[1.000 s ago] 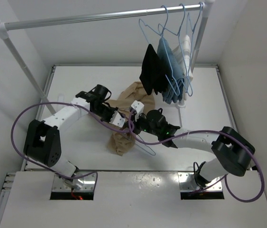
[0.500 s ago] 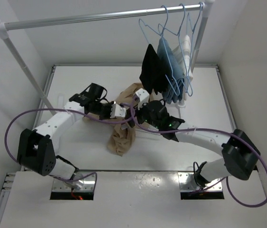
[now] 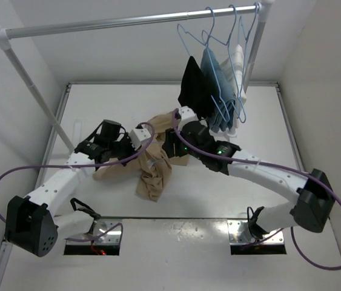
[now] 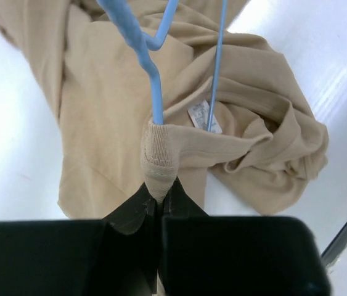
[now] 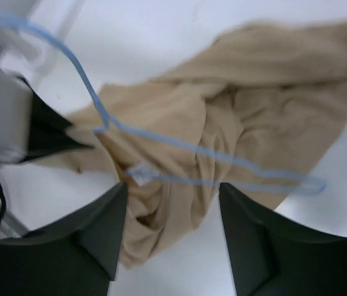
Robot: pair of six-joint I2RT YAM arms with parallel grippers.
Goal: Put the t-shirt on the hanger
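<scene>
The tan t-shirt (image 3: 155, 173) lies bunched on the white table, with its white neck label (image 4: 204, 117) showing. My left gripper (image 4: 159, 185) is shut on a fold of its collar; in the top view this gripper (image 3: 146, 140) is over the shirt's upper part. The light-blue wire hanger (image 4: 150, 74) runs into that pinched fold, and one thin wire crosses the label. My right gripper (image 5: 173, 203) is open and empty, hovering above the shirt (image 5: 222, 117) and the hanger (image 5: 222, 161); in the top view it (image 3: 169, 145) is just right of the left gripper.
A clothes rail (image 3: 128, 23) spans the back. A black garment (image 3: 192, 91), a blue garment (image 3: 215, 91) and a white garment (image 3: 237, 59) hang on blue wire hangers at its right end, close to the right arm. The rail's left upright (image 3: 37, 97) slants down beside the left arm.
My left arm has drawn back to the near left, pulling the collar and spreading fabric leftward. My right gripper has moved up toward the rail. The hanger no longer lies on the table beside the shirt.
</scene>
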